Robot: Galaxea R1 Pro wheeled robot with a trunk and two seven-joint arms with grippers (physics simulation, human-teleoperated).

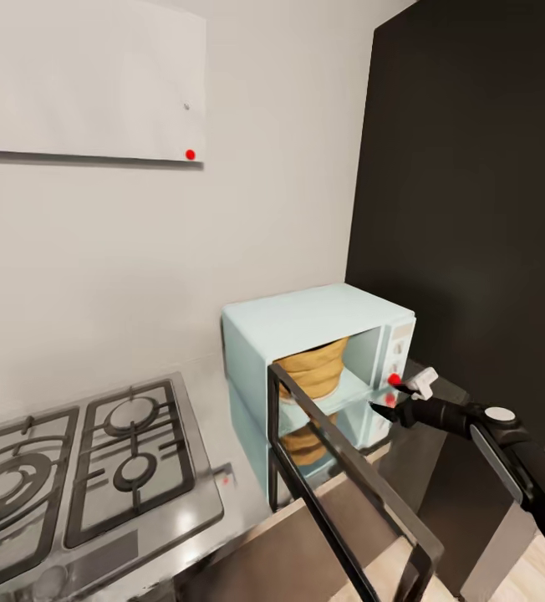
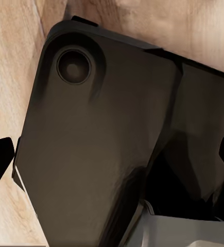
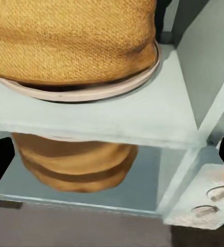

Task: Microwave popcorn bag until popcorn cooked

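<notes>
The pale-blue microwave (image 1: pixel 306 322) stands on the grey countertop (image 1: pixel 222 510) with its dark-framed glass door (image 1: pixel 348 485) swung wide open toward me. The mustard-tan popcorn bag (image 1: pixel 314 368) sits upright inside on the round turntable plate (image 3: pixel 99 91); in the right wrist view the bag (image 3: pixel 70 36) is close ahead. My right gripper (image 1: pixel 399 395) is open just in front of the white knob panel (image 1: pixel 399 347), beside the cavity's front corner, with nothing in it. My left gripper (image 2: pixel 112 157) is open and hangs over my own dark body. The popcorn bag is in view.
A steel gas hob (image 1: pixel 80 468) lies on the countertop left of the microwave. A white slanted hood (image 1: pixel 89 75) hangs above it. A tall dark cabinet (image 1: pixel 473 209) rises right behind the microwave. Pale wood floor (image 2: pixel 19 62) lies below.
</notes>
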